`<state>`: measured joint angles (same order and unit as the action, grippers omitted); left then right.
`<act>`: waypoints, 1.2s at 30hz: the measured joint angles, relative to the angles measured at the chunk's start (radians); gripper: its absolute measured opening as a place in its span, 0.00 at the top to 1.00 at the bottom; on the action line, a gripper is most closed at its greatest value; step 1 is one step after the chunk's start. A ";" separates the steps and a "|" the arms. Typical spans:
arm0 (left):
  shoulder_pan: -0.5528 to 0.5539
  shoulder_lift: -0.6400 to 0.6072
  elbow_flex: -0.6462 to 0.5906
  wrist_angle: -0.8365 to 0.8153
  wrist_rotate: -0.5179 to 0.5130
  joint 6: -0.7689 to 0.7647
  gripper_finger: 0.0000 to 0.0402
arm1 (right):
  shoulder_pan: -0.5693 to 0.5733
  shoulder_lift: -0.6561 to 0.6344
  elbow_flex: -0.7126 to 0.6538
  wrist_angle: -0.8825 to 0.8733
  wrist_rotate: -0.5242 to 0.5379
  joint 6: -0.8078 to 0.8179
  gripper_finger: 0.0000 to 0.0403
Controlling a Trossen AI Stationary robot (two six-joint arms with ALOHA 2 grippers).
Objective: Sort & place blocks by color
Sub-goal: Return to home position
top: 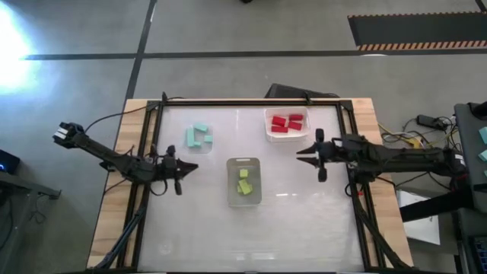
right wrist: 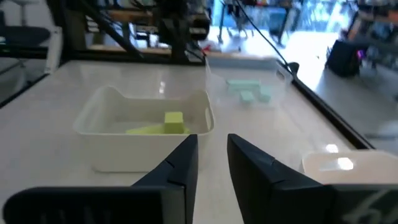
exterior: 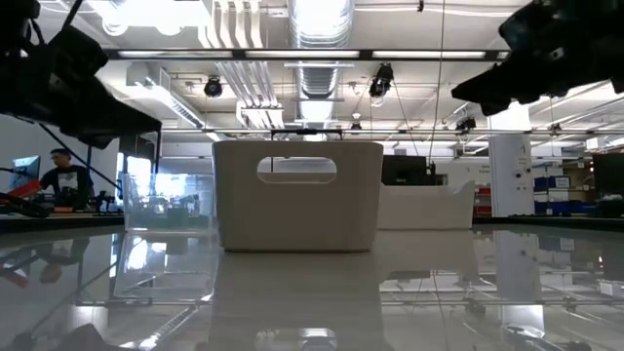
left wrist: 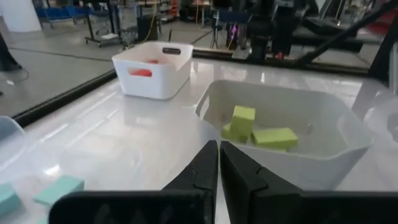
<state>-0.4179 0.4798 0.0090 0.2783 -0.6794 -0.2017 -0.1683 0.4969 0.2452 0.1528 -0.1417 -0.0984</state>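
Left gripper (top: 190, 167): left of centre in the high view, over bare table, just below the clear tray (top: 214, 128); its own wrist view shows the two fingers drawn almost together with nothing between them

Right gripper (top: 303, 154): right of centre in the high view, just below the white bin (top: 268, 125); its wrist view shows a plain gap between the fingers, and nothing is held

Teal blocks (top: 199, 135): in the clear tray, upper left of the table in the high view

Red blocks (top: 288, 123): in the white bin, upper right of the table, well apart from the teal ones

Yellow-green blocks (top: 244, 183): in the gray bin (top: 244, 202) at the middle of the table, between the two grippers and a little lower in the frame

High view only: all three containers with their contents at once, and both arms reaching in from the table's sides

Low view only: the bins side-on, the middle one with a handle slot filling the centre; their walls hide every block but the teal ones, and the arms are dark shapes in the upper corners; a person (exterior: 63, 177) stands far off at the left edge

Left wrist view: one yellow-green block leaning on the others, and red showing through the white bin's handle slot

Right wrist view: the gray bin at the left and the teal blocks in the clear tray beyond it

Table (top: 304, 228): glossy white top, mirroring the bins
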 joint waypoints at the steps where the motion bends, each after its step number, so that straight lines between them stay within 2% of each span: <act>1: 0.000 -0.017 0.001 -0.019 0.000 -0.007 1.00 | 0.001 -0.025 -0.019 0.012 -0.009 -0.009 0.81; 5: 0.000 -0.074 0.001 -0.074 0.000 0.018 1.00 | 0.001 -0.133 -0.082 0.043 -0.023 -0.034 0.84; 11: 0.000 -0.197 0.001 -0.080 0.002 0.181 1.00 | 0.001 -0.312 -0.134 0.023 -0.024 -0.083 0.88; 18: 0.000 -0.342 0.000 -0.206 -0.004 0.209 1.00 | 0.001 -0.497 -0.149 -0.095 -0.035 -0.107 0.91; 20: 0.000 -0.371 0.000 -0.204 -0.004 0.225 1.00 | 0.000 -0.497 -0.160 -0.131 -0.062 -0.125 0.92; 27: 0.000 -0.441 -0.001 -0.206 -0.017 0.318 1.00 | 0.000 -0.489 -0.210 -0.029 -0.059 -0.140 0.93; 31: 0.000 -0.441 -0.001 -0.200 -0.031 0.318 1.00 | 0.000 -0.482 -0.232 -0.073 0.027 -0.078 0.93; 36: 0.000 -0.430 -0.001 -0.195 -0.030 0.318 1.00 | 0.000 -0.445 -0.229 -0.143 0.167 -0.112 0.93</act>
<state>-0.4183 0.0493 0.0082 0.0834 -0.7094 0.1162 -0.1688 0.0516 0.0159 0.0094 0.0253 -0.2102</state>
